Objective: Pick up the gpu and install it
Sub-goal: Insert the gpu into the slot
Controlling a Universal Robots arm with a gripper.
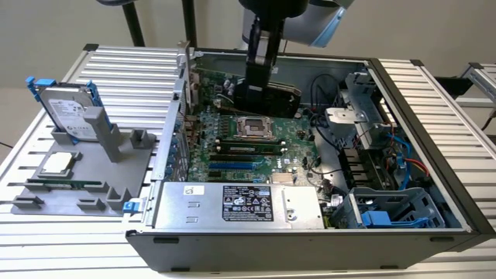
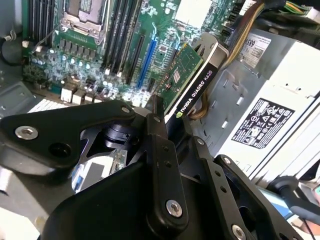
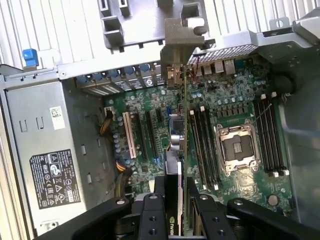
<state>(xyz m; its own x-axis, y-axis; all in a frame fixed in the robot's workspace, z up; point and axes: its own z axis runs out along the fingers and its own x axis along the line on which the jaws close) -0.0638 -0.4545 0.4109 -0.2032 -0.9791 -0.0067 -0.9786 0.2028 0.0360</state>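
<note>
The gpu hangs above the motherboard inside the open computer case, with my gripper shut on it from above. In the first wrist view the gpu shows edge-on, its silver end bracket toward the case's rear slot wall, and my gripper clamps its near end. It hovers over the board between the expansion slots and the memory slots. In the second wrist view the gpu's green board and black shroud edge stick out past my gripper.
The grey power supply fills the case's near side. A processor socket lies on the board. Drive cages and cables crowd the exterior view's right. Outside, a grey holder carries a hard drive with blue rails.
</note>
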